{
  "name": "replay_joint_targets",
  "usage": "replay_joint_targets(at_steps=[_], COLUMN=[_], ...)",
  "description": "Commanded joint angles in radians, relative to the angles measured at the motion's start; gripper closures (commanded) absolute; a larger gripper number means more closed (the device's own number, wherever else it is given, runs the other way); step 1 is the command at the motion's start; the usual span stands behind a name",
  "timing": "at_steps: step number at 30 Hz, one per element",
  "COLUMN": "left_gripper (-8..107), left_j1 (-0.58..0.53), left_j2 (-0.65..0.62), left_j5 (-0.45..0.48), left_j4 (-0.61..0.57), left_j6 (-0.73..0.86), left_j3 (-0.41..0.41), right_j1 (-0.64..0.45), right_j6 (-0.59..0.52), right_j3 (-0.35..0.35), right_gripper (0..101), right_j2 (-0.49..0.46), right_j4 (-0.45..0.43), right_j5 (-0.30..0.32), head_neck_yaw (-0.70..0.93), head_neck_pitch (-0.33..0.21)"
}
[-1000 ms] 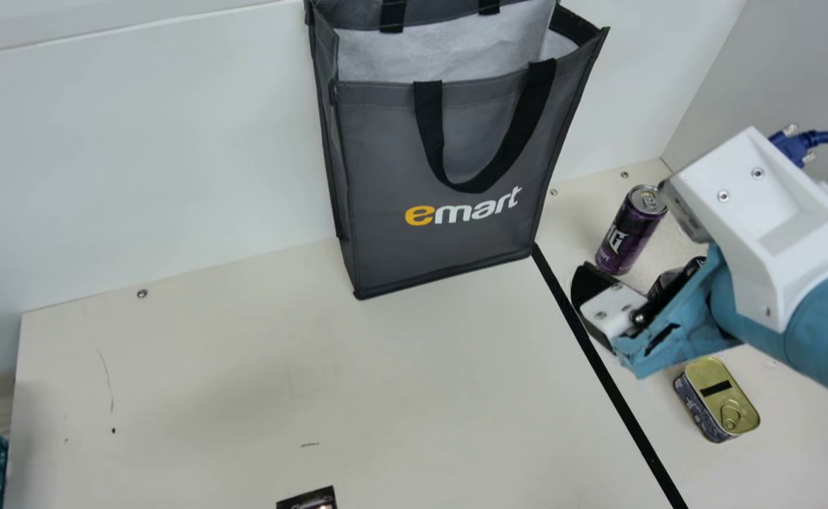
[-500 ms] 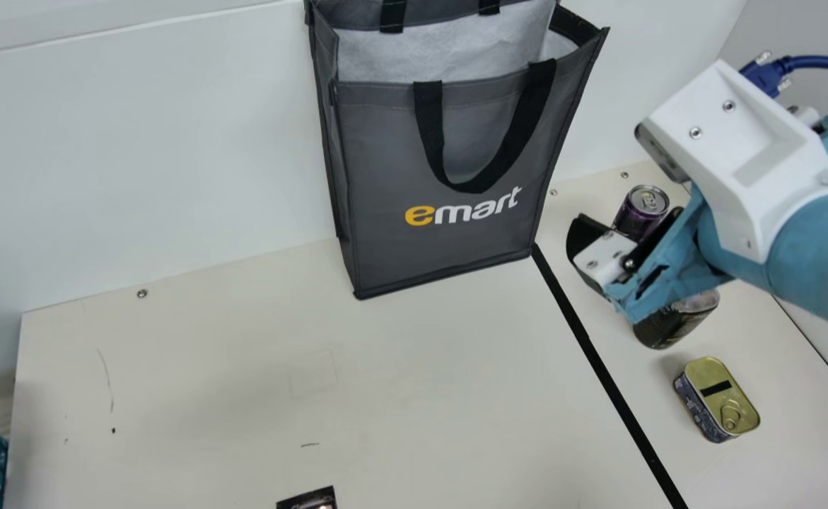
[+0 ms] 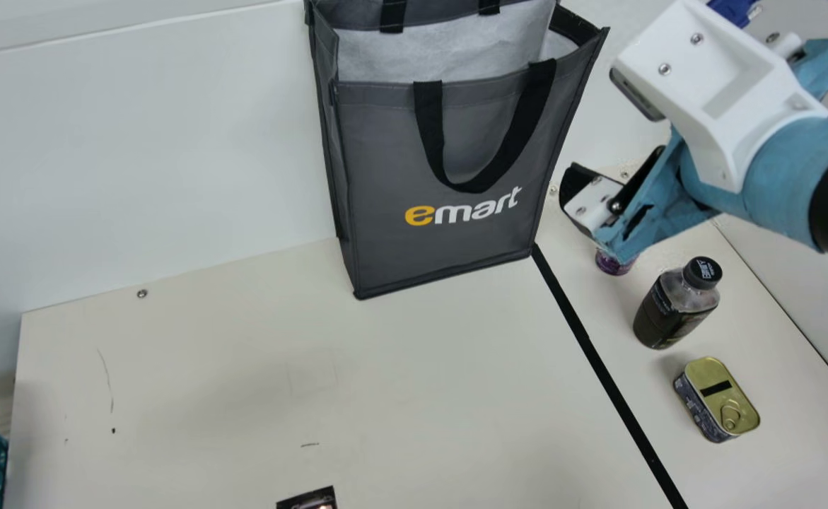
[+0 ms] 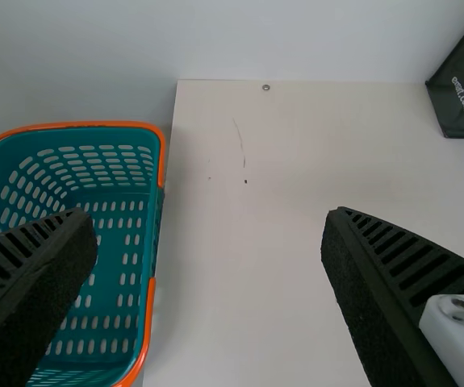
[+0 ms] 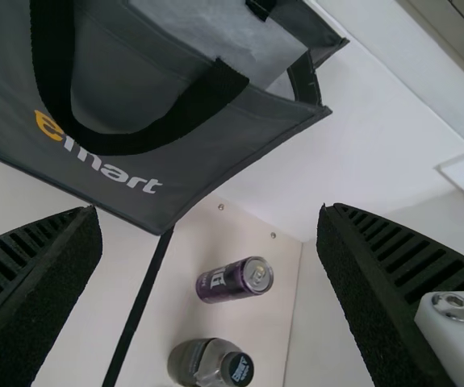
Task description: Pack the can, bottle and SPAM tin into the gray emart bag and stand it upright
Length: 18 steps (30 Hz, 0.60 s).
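Observation:
In the main view the right gripper (image 3: 575,198) hangs above the purple can (image 3: 614,263), hiding most of it. The dark bottle (image 3: 674,308) stands on the table nearer the front, and the SPAM tin (image 3: 716,399) lies in front of that. Upright against the back wall is the gray emart bag (image 3: 385,155), its top open. In the right wrist view my right gripper (image 5: 211,266) is open, with the can (image 5: 233,280), bottle (image 5: 209,363) and bag (image 5: 135,105) beyond its fingers. The left wrist view has my left gripper (image 4: 207,266) wide open, holding nothing.
A teal basket with an orange rim (image 4: 157,153) stands at the table's left side. Black tape (image 3: 604,373) runs along the table between the bag and the small items. A small dark printed item (image 3: 309,499) lies at the front edge.
My right arm has risen toward the back wall, away from the table, uncovering the bottle and passing in front of the can. The bag, bottle and tin have stayed in place.

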Motion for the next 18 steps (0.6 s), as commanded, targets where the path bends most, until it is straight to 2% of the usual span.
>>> replay_joint_targets(at_steps=[1,18], left_gripper=[9,9], left_j1=[0.000,0.000], left_j2=[0.000,0.000], left_j5=[0.000,0.000], left_j4=[0.000,0.000], left_j6=[0.000,0.000], left_j3=[0.000,0.000], right_j1=[-0.003,-0.002], right_j6=[-0.020,-0.203], right_j3=[-0.021,-0.188], right_gripper=[6,6], right_j2=[0.018,0.167], right_j4=[0.005,-0.002], right_j5=[0.000,0.000], head_neck_yaw=[-0.002,-0.002], head_neck_pitch=[-0.023,-0.023])
